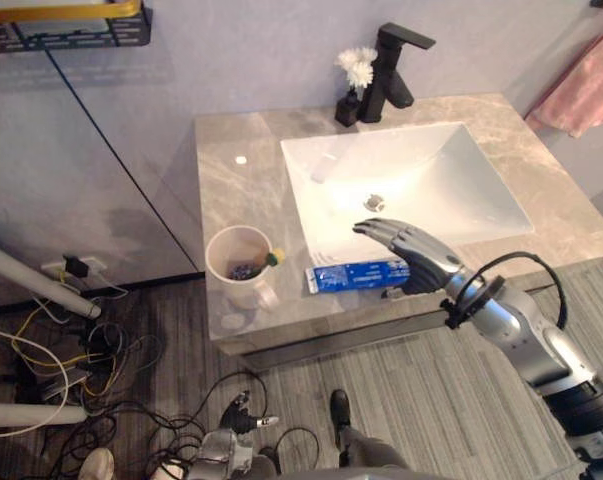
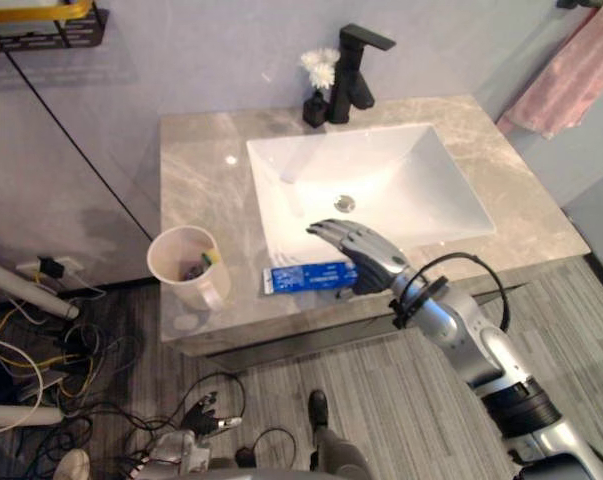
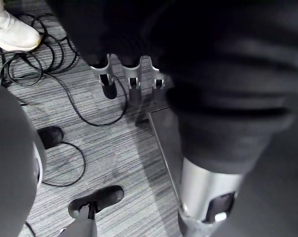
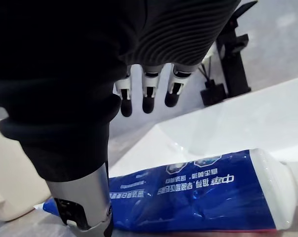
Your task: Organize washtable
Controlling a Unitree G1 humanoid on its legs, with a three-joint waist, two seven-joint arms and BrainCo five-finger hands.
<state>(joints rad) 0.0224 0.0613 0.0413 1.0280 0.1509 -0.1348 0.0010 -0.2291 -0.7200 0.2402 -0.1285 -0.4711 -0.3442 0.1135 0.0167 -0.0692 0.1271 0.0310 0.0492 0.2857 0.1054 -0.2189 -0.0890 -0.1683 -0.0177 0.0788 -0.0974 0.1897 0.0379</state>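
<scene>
Right wrist view showed the right hand [image 4: 148,89] loosely straight-fingered and empty, just above the blue toothpaste tube [image 4: 198,195], which lay on the counter [image 1: 231,170] strip between sink [image 1: 451,190] and front edge. Tidying looked barely begun: the tube was not yet in the nearby cup [image 1: 239,262]. The edge was close; bare counter lay leftward. The left hand [image 1: 241,412] hung relaxed, low.

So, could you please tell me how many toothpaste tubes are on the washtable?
1. The blue toothpaste tube lies along the front of the counter, before the basin, beside the cup, one end by the right hand. The cup's contents are too small to identify.
</scene>
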